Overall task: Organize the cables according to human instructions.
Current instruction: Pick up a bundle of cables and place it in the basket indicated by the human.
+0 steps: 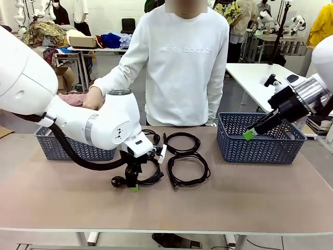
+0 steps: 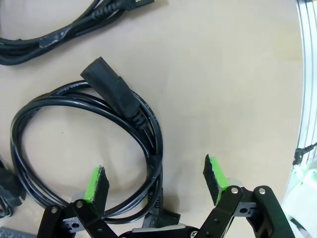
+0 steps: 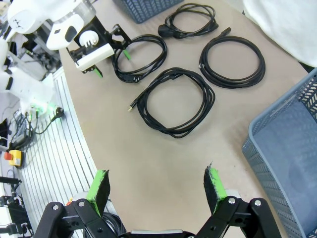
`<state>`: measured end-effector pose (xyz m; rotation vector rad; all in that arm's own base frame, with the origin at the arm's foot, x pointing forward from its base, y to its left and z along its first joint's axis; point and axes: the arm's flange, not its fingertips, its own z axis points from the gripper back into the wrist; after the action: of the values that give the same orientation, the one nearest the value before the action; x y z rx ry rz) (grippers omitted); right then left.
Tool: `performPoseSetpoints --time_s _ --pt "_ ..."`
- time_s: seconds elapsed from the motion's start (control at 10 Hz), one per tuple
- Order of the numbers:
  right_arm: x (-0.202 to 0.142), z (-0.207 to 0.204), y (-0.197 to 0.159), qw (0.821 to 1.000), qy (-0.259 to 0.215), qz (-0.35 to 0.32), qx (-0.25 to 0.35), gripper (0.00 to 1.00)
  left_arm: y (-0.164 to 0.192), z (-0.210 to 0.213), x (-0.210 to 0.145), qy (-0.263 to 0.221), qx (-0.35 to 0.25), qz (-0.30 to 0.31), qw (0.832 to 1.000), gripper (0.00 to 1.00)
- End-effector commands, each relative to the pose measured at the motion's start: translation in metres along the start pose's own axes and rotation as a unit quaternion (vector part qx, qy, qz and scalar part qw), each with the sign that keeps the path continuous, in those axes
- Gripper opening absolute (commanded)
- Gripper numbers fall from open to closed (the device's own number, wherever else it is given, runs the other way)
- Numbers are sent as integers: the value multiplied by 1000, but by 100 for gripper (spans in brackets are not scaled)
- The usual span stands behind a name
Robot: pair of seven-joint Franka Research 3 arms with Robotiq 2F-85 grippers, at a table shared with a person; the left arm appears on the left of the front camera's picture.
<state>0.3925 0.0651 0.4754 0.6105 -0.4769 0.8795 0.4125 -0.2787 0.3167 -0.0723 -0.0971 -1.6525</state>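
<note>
Several coiled black cables lie mid-table: one (image 1: 182, 141) toward the person, one (image 1: 188, 170) nearer me, one (image 1: 152, 135) partly behind my left arm. My left gripper (image 1: 133, 183) stands open, low over another cable (image 1: 152, 176). In the left wrist view that cable (image 2: 84, 148) shows its plug (image 2: 106, 87), and one side of the loop runs between the open fingers of my left gripper (image 2: 156, 178). My right gripper (image 1: 250, 134) hangs open and empty in front of the right basket (image 1: 260, 148). The right wrist view has my right gripper (image 3: 157, 183) high above the cables (image 3: 173, 101).
A grey-blue basket (image 1: 70, 150) stands at the left, behind my left arm. The person stands at the far edge with one hand (image 1: 93, 99) above it. The right basket's wall (image 3: 282, 163) is close to my right gripper. The table's front edge (image 2: 301, 74) runs beside my left gripper.
</note>
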Motion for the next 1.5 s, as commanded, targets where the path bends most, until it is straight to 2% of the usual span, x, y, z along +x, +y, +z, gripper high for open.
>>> performPoseSetpoints --time_s 0.0,0.3,0.4,0.5,0.6,0.7,0.8,0.9,1.0,1.1,1.2,1.3,1.4 --pt "2 1 -2 1000 -16 8 8 100 7 -2 6 8 3 4 1000 100" --pt "2 1 -2 1000 -16 8 8 100 11 -2 8 11 1 4 1000 74" --pt "2 1 -2 1000 -16 8 8 100 10 -2 7 13 0 4 1000 68" --pt "2 1 -2 1000 -16 8 8 100 10 -2 7 13 -2 4 1000 69" --pt "2 1 -2 1000 -16 8 8 100 11 -3 6 15 -3 4 1000 52" --pt "2 1 -2 1000 -16 8 8 100 11 -3 6 15 -6 4 1000 53" --pt "2 1 -2 1000 -16 8 8 100 12 -3 5 14 -11 4 1000 36" --pt "2 1 -2 1000 -16 8 8 100 12 -2 4 14 -14 4 1000 37" --pt "2 1 -2 1000 -16 8 8 100 12 -2 4 13 -16 4 1000 20" --pt "2 1 -2 1000 -16 8 8 100 12 -1 4 12 -18 4 1000 20" --pt "2 1 -2 1000 -16 8 8 100 11 1 4 12 -21 1 1000 3" --pt "2 1 -2 1000 -16 8 8 100 10 4 3 12 -22 0 1000 20" --pt "2 1 -2 1000 -16 8 8 100 10 4 3 14 -23 0 1000 0"
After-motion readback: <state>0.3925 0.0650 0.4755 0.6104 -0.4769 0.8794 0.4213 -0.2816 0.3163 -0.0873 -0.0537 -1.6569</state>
